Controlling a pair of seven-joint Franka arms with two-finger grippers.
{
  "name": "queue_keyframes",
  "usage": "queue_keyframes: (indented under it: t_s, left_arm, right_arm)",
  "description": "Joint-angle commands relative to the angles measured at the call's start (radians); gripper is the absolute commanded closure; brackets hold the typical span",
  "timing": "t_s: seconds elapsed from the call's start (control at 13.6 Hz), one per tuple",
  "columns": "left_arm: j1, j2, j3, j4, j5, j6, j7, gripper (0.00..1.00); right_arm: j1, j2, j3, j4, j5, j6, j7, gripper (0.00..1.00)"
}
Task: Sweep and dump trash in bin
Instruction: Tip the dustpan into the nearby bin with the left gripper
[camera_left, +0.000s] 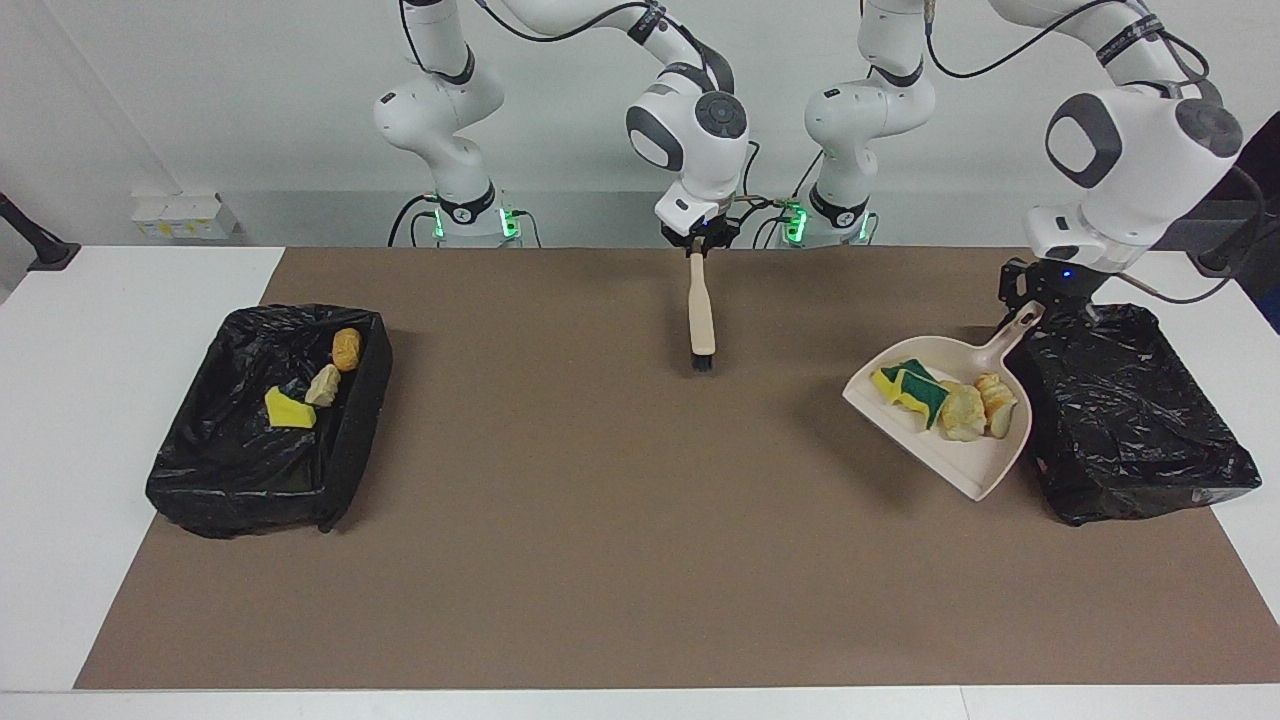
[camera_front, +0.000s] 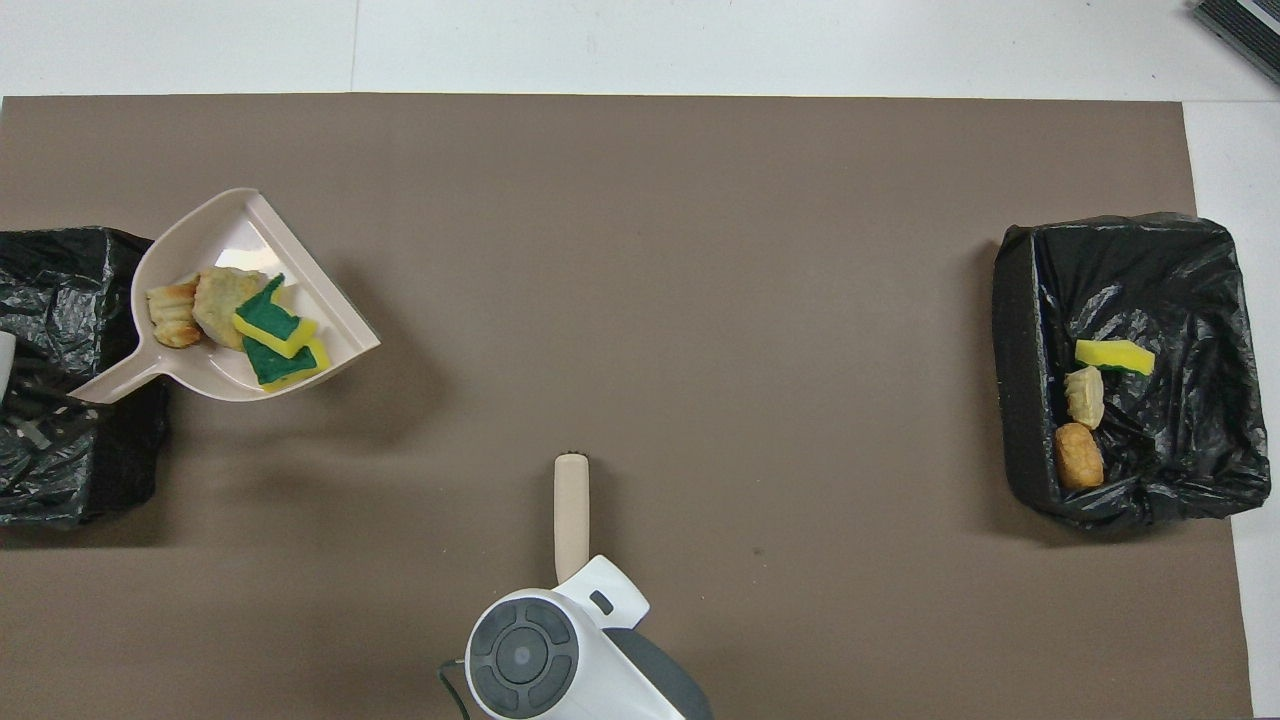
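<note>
- The right gripper (camera_left: 699, 245) hangs over the mat (camera_left: 600, 550) at six o'clock on the overhead view. It is clamped on the top of the brush (camera_left: 702, 318), whose bristles point down. This arm waits. If the grip slackens, I judge the brush would drop and roll.
- The left gripper (camera_left: 1030, 300) is over the near rim of the bin (camera_left: 1130, 420) at nine o'clock, pinched narrow on the tip of the dustpan (camera_left: 975, 465) handle. A hold that far out on the handle gives the loaded pan leverage to twist in the fingers.
- The pan is in the air, with its handle over the bin and its body over the mat just beside it. Its open lip faces about two o'clock, away from the bin.
- The trash (camera_left: 945, 400), two green-and-yellow sponge pieces and two bread-like chunks, lies loose near the pan's back wall. Tipping before the lip swings over the bin would probably scatter it onto the mat.
- The crumpled black liner could catch the pan's edge.
- At three o'clock a second bin (camera_left: 270, 470) already holds three scraps (camera_left: 322, 385).
</note>
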Motion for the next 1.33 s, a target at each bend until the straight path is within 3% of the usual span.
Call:
queue_keyframes:
  t_s: [0.0,0.37,0.59,0.81,0.96,1.03,1.11,1.18,1.25]
  left_arm:
    - [0.135,0.001,-0.011,0.038,-0.063,-0.006,0.128,1.0]
    - [0.343,0.016,-0.005,0.107,-0.064,-0.031,0.235,1.0]
    - [0.419,0.053,0.002,0.176,0.118,-0.017,0.306,1.0]
    - [0.424,0.139,0.008,0.319,0.247,0.037,0.301,1.0]
    - [0.421,0.159,0.008,0.348,0.343,0.047,0.305,1.0]
    - [0.419,0.162,0.006,0.349,0.388,0.061,0.305,1.0]
    - [0.417,0.162,0.008,0.349,0.422,0.078,0.305,1.0]
    - [0.413,0.162,0.006,0.346,0.457,0.087,0.309,1.0]
    - [0.408,0.162,0.006,0.342,0.495,0.092,0.324,1.0]
  right_arm:
    - [-0.009,-0.029,0.0,-0.057,0.006,0.065,0.008,1.0]
    - [-0.007,-0.012,0.0,-0.069,0.013,0.073,-0.008,1.0]
    - [-0.012,-0.012,0.0,-0.074,0.021,0.073,-0.042,1.0]
    - [-0.015,-0.012,0.0,-0.075,0.055,0.073,-0.084,1.0]
    - [-0.015,-0.01,0.0,-0.075,0.056,0.074,-0.09,1.0]
    - [-0.018,-0.009,0.0,-0.074,0.056,0.074,-0.088,0.87]
    - [-0.021,-0.004,0.0,-0.07,0.059,0.073,-0.088,0.57]
    - [-0.024,0.004,-0.001,-0.061,0.059,0.073,-0.09,0.43]
    - [-0.028,0.013,-0.001,-0.045,0.059,0.073,-0.085,0.43]
